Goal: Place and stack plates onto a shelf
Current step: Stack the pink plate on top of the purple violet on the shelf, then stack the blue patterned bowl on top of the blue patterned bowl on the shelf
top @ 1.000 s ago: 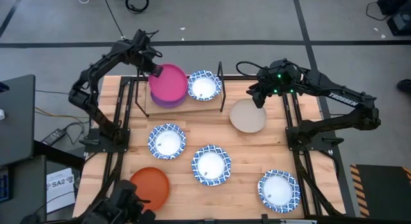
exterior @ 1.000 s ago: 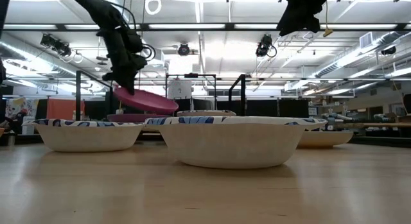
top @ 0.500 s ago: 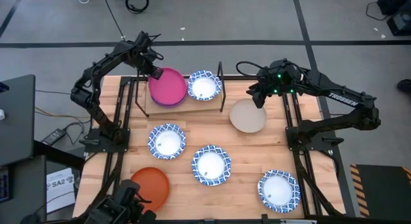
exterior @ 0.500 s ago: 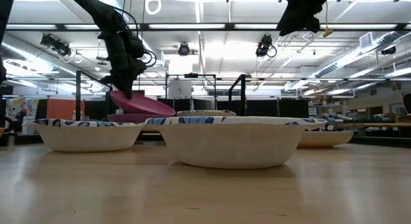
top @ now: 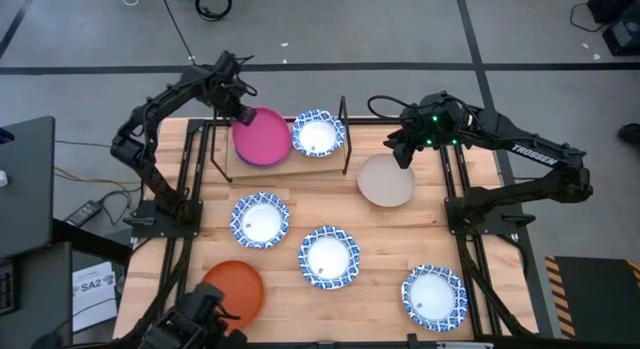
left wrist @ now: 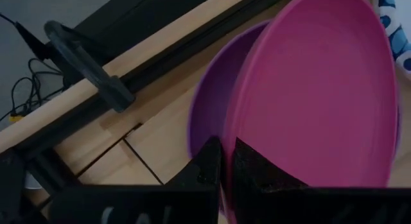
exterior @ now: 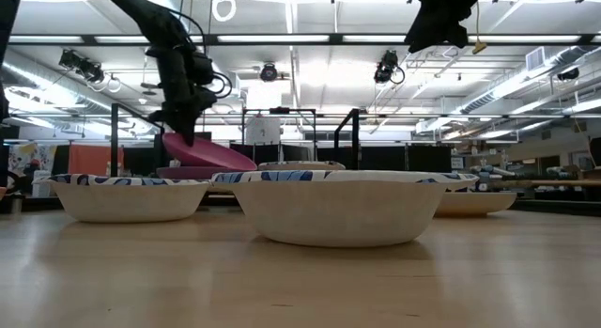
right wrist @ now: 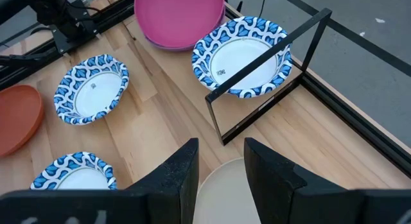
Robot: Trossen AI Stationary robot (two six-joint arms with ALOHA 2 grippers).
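My left gripper point(top: 243, 114) is shut on a magenta plate point(top: 263, 137), held tilted over a purple plate point(left wrist: 209, 115) that lies on the shelf point(top: 290, 159). A blue-and-white plate point(top: 318, 135) sits beside them on the shelf plank. My right gripper point(top: 405, 149) hangs open above the far edge of a beige plate point(top: 386, 180), which lies on the table to the right of the shelf, and touches nothing. My left gripper pinches the magenta plate's rim point(left wrist: 226, 161) between its two fingers, at the plate's far-left edge. The fingers come steeply from above. The plate slopes down from the held edge point(exterior: 178, 138) to its low edge point(exterior: 246, 164) by the purple plate; whether they touch, I cannot tell.
Three more blue-and-white plates point(top: 260, 219) point(top: 328, 256) point(top: 434, 295) and an orange plate point(top: 235, 289) lie on the table's near half. The shelf's black upright frame point(top: 345, 139) stands between the shelf and the beige plate.
My left gripper has sunk slightly with the magenta plate. The plate now hangs lower and covers nearly all of the purple plate, which showed along its near edge a second ago.
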